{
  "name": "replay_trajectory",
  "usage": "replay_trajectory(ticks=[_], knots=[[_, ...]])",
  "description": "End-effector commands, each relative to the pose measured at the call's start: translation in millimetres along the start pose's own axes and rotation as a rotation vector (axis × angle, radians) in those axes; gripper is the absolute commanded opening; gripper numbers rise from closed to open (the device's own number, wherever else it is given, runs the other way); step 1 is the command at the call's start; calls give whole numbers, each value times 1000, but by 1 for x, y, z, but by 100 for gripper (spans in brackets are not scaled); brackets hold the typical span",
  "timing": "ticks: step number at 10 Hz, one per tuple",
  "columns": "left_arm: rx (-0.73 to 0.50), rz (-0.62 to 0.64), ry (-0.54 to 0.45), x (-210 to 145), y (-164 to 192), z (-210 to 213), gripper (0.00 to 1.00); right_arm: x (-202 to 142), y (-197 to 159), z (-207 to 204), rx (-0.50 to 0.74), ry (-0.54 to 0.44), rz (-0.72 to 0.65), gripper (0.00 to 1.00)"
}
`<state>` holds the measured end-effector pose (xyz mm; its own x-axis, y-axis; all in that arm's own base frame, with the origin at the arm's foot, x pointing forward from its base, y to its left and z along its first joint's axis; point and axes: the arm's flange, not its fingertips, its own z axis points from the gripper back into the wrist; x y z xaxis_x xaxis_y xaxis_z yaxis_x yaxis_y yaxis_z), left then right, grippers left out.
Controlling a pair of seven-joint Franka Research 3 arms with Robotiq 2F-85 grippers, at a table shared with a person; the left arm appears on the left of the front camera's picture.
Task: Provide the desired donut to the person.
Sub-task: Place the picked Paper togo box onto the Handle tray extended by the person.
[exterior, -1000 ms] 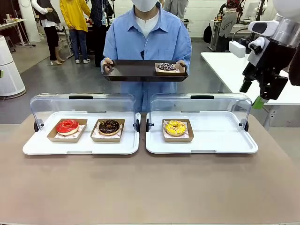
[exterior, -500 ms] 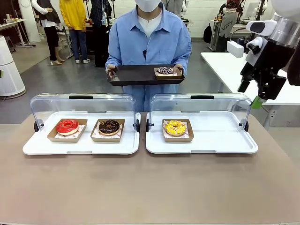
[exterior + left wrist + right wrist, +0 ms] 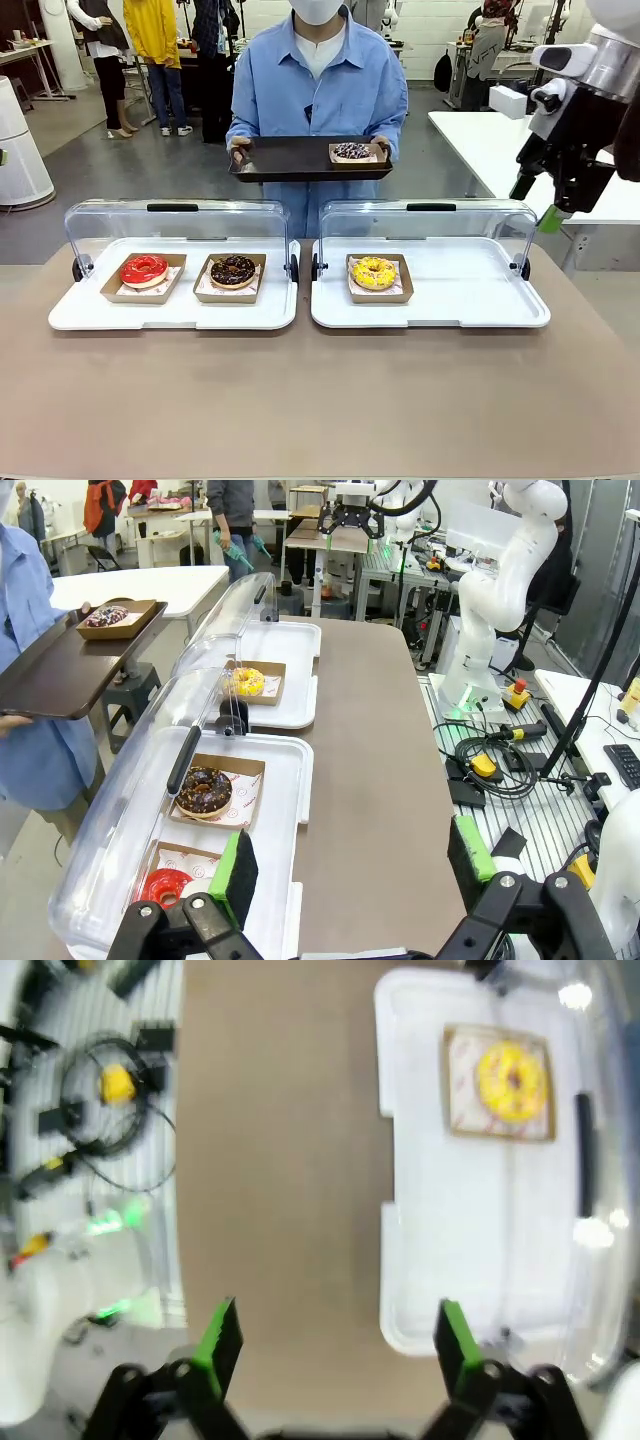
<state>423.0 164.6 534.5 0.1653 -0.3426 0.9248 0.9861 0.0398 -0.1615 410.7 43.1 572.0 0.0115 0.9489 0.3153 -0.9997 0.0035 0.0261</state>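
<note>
Across the table the person (image 3: pixel 318 80) in a light blue shirt holds a dark tray (image 3: pixel 290 160) with a sprinkled donut (image 3: pixel 352 151) in a paper boat. On the table lie a red donut (image 3: pixel 144 269), a chocolate donut (image 3: pixel 233 269) and a yellow donut (image 3: pixel 374 272). My right gripper (image 3: pixel 535 203) hangs open high above the table's far right corner, holding nothing; its wrist view looks down on the yellow donut (image 3: pixel 513 1080). My left gripper (image 3: pixel 355 865) is open and empty above the left end of the table, near the red donut (image 3: pixel 165 885) and chocolate donut (image 3: pixel 205 790).
Two white display trays (image 3: pixel 180 312) (image 3: pixel 470 300) have clear lids (image 3: pixel 175 225) standing open at the back. The brown tabletop (image 3: pixel 320 400) in front is bare. Cables and an arm base (image 3: pixel 480 630) stand beside the table. Bystanders stand far behind.
The person has drawn the tray back a little and shifted slightly right. My right arm has hardly moved, and its jaws stay open.
</note>
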Motion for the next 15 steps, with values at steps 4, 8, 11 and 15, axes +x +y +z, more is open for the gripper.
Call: replay_trajectory(ticks=[4, 8, 11, 15], knots=[[-4, -3, -2, 1, -2, 1, 100, -123, -77, -4, -36, -781, -92, 100], [-4, -3, -2, 1, -2, 1, 100, -201, -51, 22, -187, -950, -114, 100], [-4, -3, -2, 1, -2, 1, 100, -253, -32, 26, -195, -931, -180, 100], [-4, -3, -2, 1, -2, 1, 100, -271, -27, 15, -154, -918, -124, 100]])
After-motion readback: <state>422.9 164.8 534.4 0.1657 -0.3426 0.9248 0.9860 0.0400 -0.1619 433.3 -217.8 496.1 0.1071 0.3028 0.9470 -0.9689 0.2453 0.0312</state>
